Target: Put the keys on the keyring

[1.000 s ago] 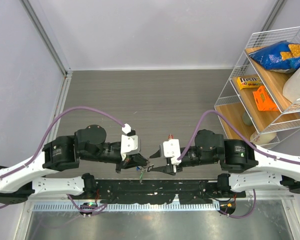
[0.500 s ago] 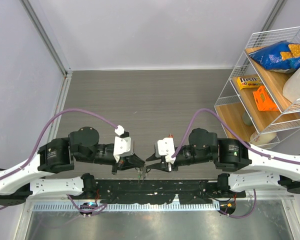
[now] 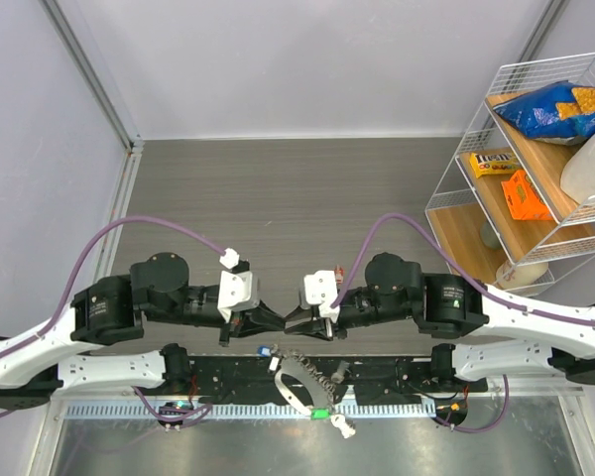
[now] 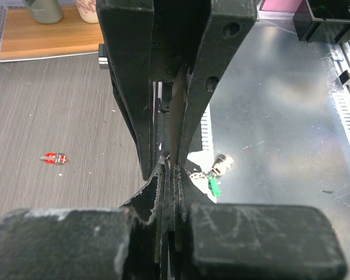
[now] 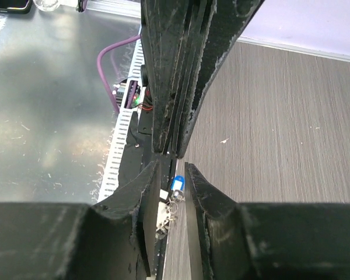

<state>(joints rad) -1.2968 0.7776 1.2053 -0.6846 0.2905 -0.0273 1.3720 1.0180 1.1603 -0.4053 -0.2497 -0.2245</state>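
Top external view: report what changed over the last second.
Both hands shifted left; left hand and right hand now meet tip to tip. The keyring, bunched between them before, now lies stretched out nearer, blue key and green key spread apart, seemingly released. Wire rack unchanged.

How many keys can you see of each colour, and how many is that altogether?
red key: 1
blue key: 1
green key: 1
Total: 3 keys
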